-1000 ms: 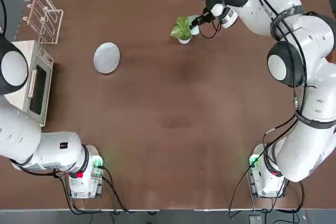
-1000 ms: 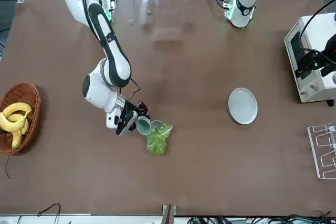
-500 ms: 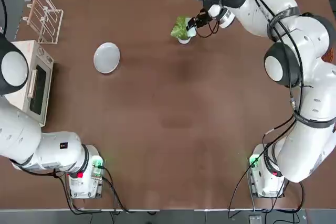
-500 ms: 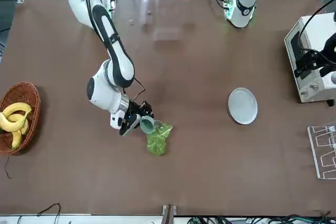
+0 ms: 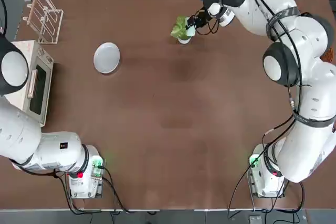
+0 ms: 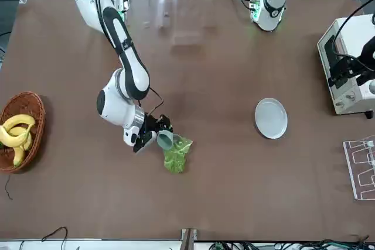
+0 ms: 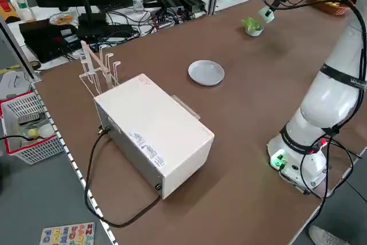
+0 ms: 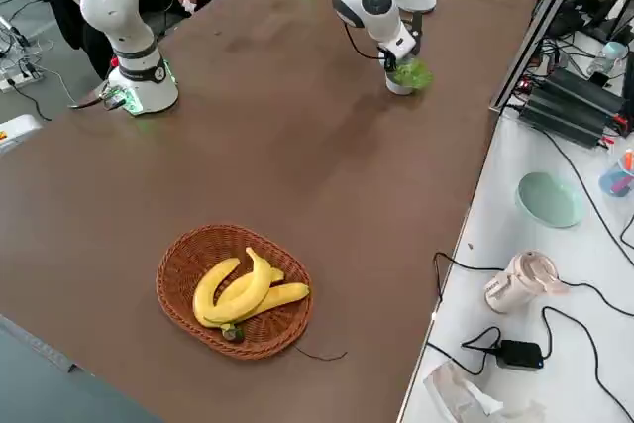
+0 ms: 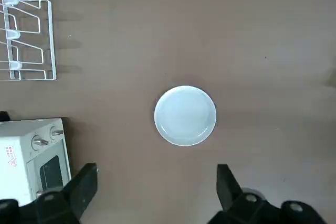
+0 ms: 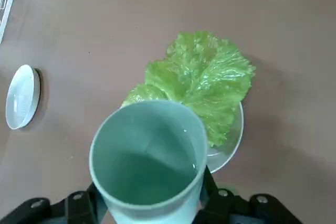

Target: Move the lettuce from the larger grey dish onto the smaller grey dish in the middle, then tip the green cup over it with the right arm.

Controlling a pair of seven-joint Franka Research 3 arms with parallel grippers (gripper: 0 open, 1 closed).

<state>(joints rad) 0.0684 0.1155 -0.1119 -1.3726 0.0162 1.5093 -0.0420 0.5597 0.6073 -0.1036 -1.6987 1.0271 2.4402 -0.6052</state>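
The lettuce (image 5: 180,26) lies on the smaller grey dish (image 10: 231,145), a small pale bowl at the far middle of the table; its leaves hang over the rim. My right gripper (image 6: 150,137) is shut on the green cup (image 6: 164,139), held tilted just beside and above the lettuce (image 10: 202,85), mouth toward the leaves. In the right wrist view the green cup (image 10: 148,158) fills the foreground. The larger grey dish (image 5: 106,57) sits bare to the left. My left gripper (image 9: 156,170) hangs open high above that plate (image 9: 185,115).
A white microwave (image 5: 31,80) and a clear rack (image 5: 44,17) stand at the table's left edge. A wicker basket of bananas (image 6: 20,130) sits on my right side. Cables and gear lie beyond the far edge.
My right gripper has carried the green cup a little to the left, closer over the lettuce, and tilted it further. The left arm has not moved.
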